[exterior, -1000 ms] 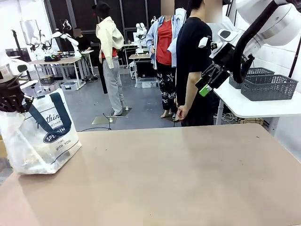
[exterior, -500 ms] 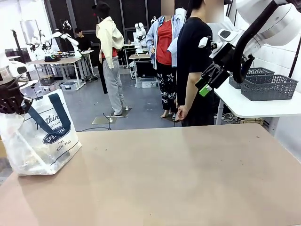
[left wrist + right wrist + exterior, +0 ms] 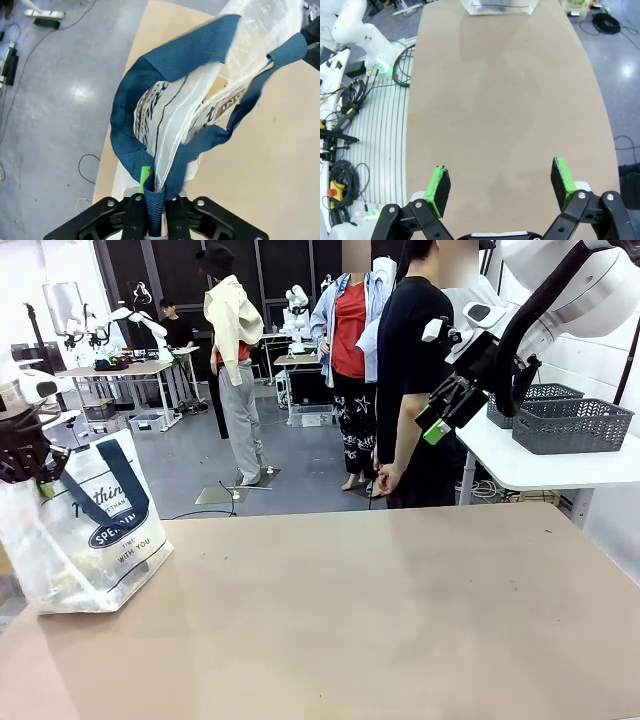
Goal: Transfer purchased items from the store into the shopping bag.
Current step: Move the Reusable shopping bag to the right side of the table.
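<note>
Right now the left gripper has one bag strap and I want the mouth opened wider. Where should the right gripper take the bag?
Probably the free navy strap of the shopping bag, at the top of its loop, coming from above. It arches clear of the translucent wall, while the left gripper pinches the other strap. The right gripper hangs open over the table.

robotics lab for sure | grey concrete floor [image 3: 300, 465] with loose cables | more work desks [image 3: 125, 370] behind | grey baskets [image 3: 572, 425] on a side table | people standing around
</note>
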{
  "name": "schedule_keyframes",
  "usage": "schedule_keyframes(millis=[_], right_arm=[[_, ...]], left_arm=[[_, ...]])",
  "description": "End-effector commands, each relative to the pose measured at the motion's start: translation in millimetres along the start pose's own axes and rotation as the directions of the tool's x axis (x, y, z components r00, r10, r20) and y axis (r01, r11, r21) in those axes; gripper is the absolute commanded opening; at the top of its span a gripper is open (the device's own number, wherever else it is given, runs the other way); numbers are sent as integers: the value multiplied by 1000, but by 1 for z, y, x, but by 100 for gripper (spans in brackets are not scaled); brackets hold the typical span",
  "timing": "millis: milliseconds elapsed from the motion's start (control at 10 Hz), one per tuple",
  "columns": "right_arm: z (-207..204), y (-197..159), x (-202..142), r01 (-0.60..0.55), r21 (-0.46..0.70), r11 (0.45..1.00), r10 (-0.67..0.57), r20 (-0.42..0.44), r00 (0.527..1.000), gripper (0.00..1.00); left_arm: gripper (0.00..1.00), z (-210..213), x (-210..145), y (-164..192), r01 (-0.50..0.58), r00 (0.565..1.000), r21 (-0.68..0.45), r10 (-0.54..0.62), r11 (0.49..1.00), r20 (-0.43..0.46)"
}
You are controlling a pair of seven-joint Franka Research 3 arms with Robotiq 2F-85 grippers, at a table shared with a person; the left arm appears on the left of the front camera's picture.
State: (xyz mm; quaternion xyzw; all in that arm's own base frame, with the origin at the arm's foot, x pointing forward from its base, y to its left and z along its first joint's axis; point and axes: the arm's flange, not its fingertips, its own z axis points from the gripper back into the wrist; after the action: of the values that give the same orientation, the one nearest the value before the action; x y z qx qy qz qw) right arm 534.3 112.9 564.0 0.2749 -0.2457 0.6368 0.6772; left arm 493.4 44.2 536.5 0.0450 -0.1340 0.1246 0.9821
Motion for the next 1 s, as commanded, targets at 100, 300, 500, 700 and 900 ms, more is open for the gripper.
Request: schedule_keyframes(millis=[100,300,500,700,900], right_arm=[[0,0,1,12,3,1000,-12,1,1000,100],[0,0,1,12,3,1000,-12,1,1000,100],[0,0,1,12,3,1000,-12,1,1000,100],[0,0,1,12,3,1000,-12,1,1000,100],[0,0,1,12,3,1000,-12,1,1000,100]], left_arm=[[74,10,-3,-9,22,1000,-2,-22,1000,3],[100,25,-1,-19,47,999,2,-47,999,19],[100,39,1,-27,81,996,-5,-81,997,25],[100,53,4,-35,129,992,-18,-129,991,18],[100,66,4,-42,165,986,-30,-164,986,33]])
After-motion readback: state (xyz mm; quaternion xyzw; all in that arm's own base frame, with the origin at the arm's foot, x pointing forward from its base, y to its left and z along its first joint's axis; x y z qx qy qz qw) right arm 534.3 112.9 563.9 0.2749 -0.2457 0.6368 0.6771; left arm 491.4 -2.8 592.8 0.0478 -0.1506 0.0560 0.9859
